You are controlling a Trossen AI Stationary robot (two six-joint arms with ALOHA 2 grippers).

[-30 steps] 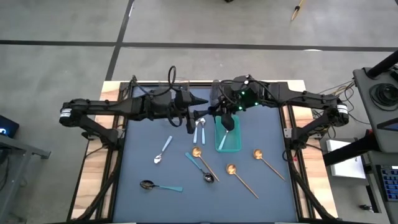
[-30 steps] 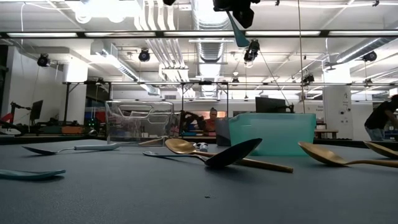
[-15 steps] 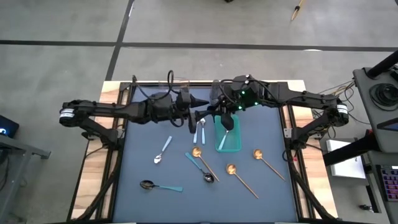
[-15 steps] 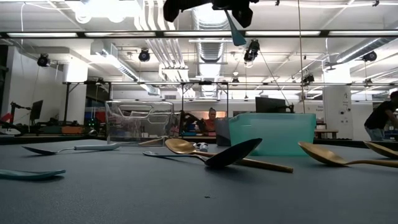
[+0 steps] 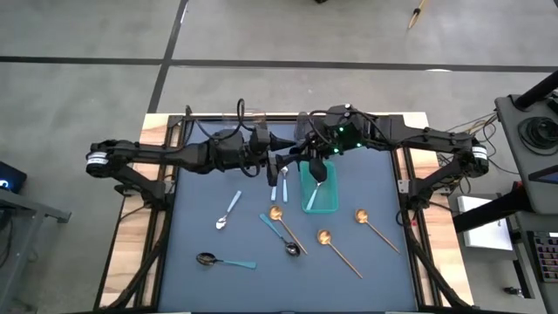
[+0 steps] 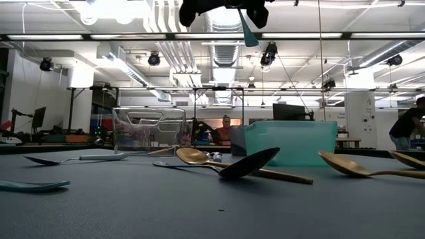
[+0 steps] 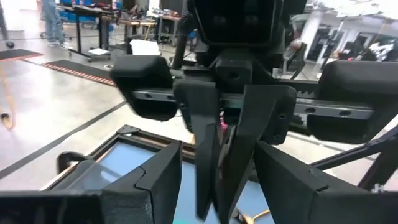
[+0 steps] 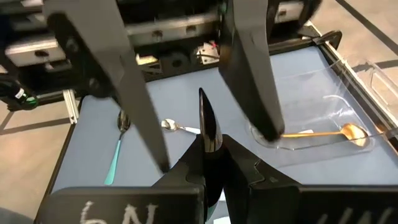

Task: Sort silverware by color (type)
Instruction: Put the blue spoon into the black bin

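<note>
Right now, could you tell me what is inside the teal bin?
The teal bin holds at least one light-blue-handled spoon, lying lengthwise. The right claw, shut on a dark spoon, hangs above and hides the bin's far end.

Bright even overhead light, ceiling lamp [image 6: 106,10] glare, soft shadows, wrist views perhaps slightly blurred up close
</note>
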